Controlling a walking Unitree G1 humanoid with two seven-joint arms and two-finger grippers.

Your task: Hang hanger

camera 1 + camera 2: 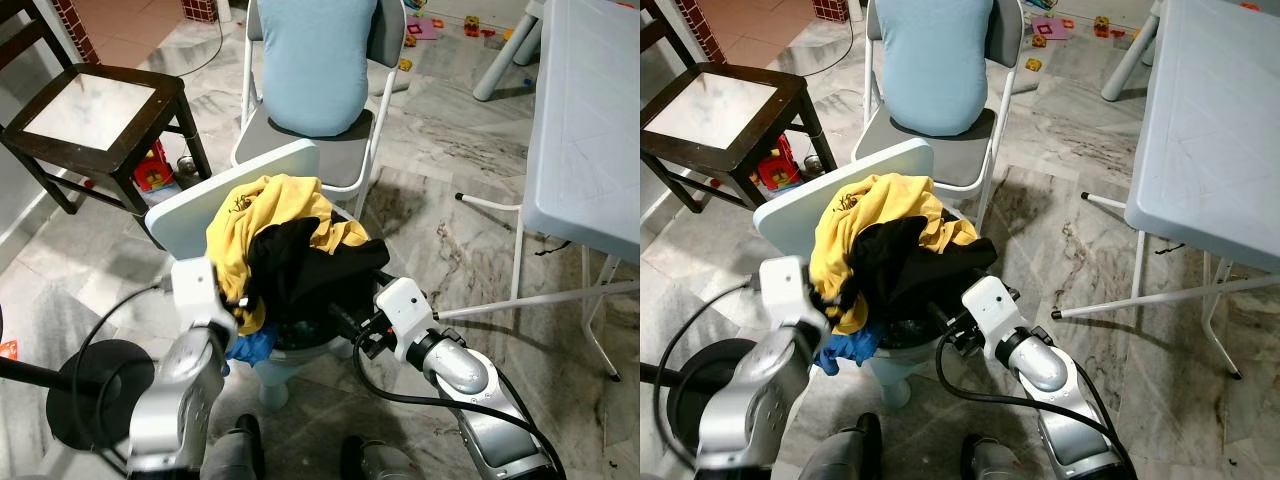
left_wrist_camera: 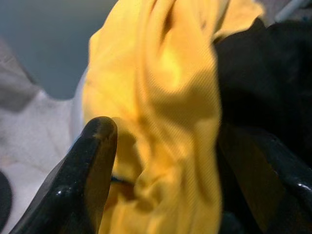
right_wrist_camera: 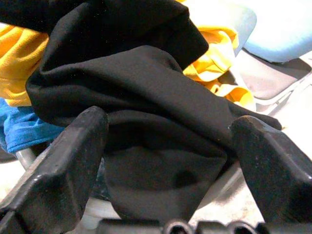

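Left gripper [image 2: 161,170] – fingers spread around yellow garment [image 1: 262,215] at frame centre | right gripper [image 3: 170,161] – fingers apart, against black garment [image 1: 305,265] | clothes heaped on white chair [image 1: 200,200] | hanger – cannot tell where.

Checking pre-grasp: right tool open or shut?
Open. The right tool has its two black fingers spread apart around the crumpled black cloth garment.

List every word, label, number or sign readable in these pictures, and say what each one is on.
No text can be read in any view.
Yellow garment: a small dark print near its top edge, too small and blurred to read.
Red toy under the dark wooden stool: coloured markings, too small to make out.
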